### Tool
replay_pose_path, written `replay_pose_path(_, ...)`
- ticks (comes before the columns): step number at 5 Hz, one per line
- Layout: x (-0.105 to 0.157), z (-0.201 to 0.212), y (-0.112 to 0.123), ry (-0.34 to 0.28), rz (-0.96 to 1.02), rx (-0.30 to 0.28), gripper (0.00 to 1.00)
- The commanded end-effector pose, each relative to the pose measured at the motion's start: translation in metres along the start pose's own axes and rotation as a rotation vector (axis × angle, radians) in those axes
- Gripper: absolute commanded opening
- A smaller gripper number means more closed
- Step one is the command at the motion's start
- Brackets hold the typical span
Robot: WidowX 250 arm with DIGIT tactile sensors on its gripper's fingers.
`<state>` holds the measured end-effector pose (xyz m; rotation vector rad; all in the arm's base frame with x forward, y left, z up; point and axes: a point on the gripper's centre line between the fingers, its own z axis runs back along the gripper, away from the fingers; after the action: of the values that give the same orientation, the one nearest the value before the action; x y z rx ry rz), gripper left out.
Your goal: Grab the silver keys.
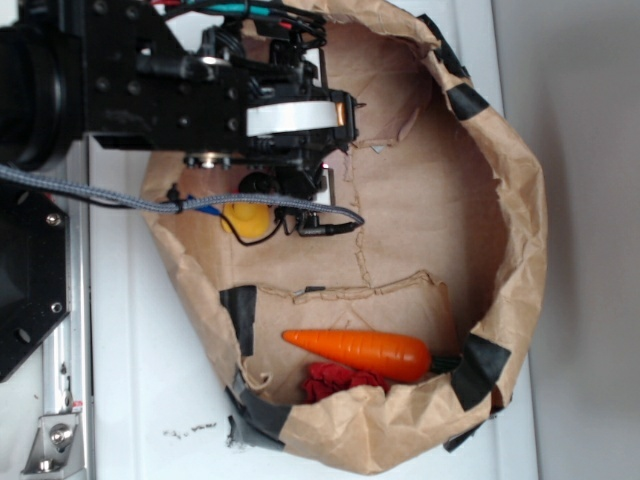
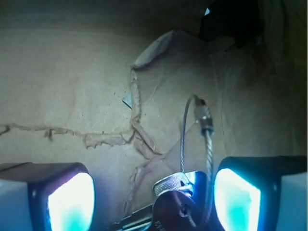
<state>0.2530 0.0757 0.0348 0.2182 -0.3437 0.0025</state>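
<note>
From the exterior view, the black arm covers much of what lies under it. The hand [image 1: 300, 185] points down into a wide brown paper bag [image 1: 500, 180], torn open and patched with black tape, and its fingertips are hidden behind the arm body and a grey braided cable [image 1: 110, 197]. I cannot find the silver keys in this view. A yellow rubber duck [image 1: 245, 220] shows only partly under the cable. At the lower side of the bag lies an orange carrot [image 1: 360, 350], and just beside it a red crumpled thing [image 1: 335, 382], half hidden by the paper rim, which I cannot identify. The bag rests on a white table [image 1: 150, 380], and at the left edge a metal rail is cut off by the frame.

From the wrist view, two fingers [image 2: 72, 202] glow blue-white at the bottom corners. They stand apart, so the hand is released. Between them, closer to the right finger, lie the silver keys [image 2: 173, 185] on the paper floor, cut off by the lower edge. A thin wire loop [image 2: 204, 130] rises from them. The paper floor is creased and torn along ragged lines. The upper right corner is dark and hard to read.
</note>
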Motion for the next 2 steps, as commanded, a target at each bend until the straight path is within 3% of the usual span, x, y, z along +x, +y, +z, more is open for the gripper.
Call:
replay_pose_path(1, 0.0029, 0.0066, 0.0132, -0.011, 0.067, 0.006, 0.00)
replay_pose_path(2, 0.0025, 0.0078, 0.0147, -0.003, 0.071, 0.004, 0.00)
